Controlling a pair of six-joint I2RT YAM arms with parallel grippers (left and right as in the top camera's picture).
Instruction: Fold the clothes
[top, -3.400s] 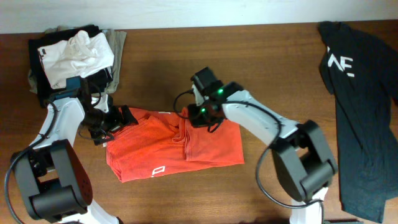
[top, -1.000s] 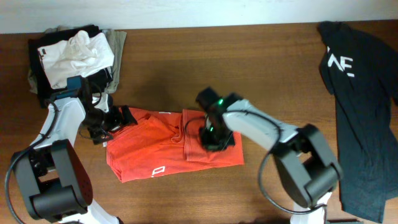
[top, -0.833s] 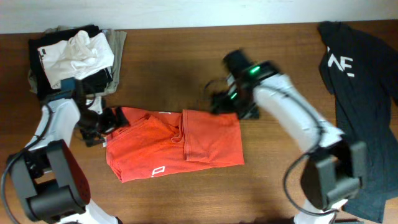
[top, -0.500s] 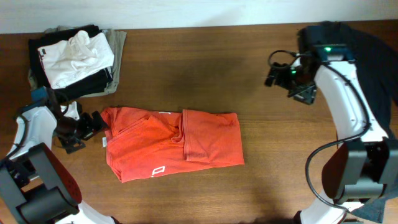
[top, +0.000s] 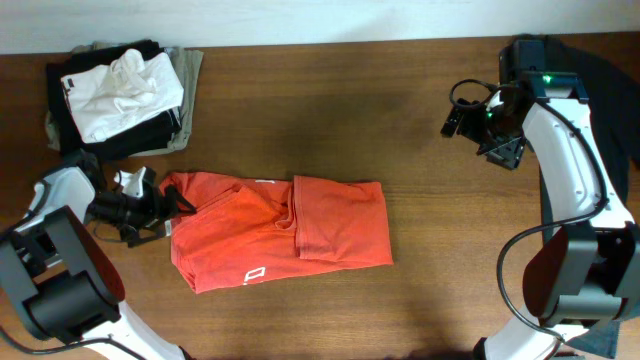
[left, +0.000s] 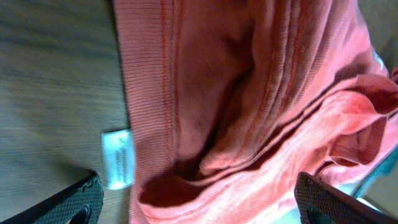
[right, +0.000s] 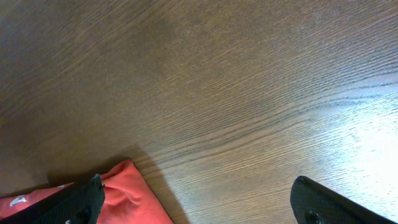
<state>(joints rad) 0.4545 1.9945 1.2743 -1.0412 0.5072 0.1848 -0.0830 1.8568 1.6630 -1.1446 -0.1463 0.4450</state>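
Observation:
The red-orange T-shirt (top: 285, 235) lies folded into a rough rectangle left of the table's centre, with white print near its front edge. My left gripper (top: 160, 207) is open at the shirt's left edge. In the left wrist view the ribbed red cloth (left: 249, 93) and its white label (left: 118, 158) lie between the spread fingertips (left: 81, 199), which hold nothing. My right gripper (top: 457, 118) hangs open over bare wood at the right, far from the shirt. Its wrist view catches only a red corner (right: 127, 196). The black T-shirt (top: 612, 70) lies at the far right, largely hidden by the right arm.
A stack of folded garments (top: 115, 95), white on black and khaki, sits at the back left corner. Brown wooden tabletop (top: 330, 110) stretches between the shirt and the back edge.
The right gripper opened, let go of the red shirt's right part and swung up and away to the right. The left gripper backed off leftwards, then came back to the shirt's left edge.

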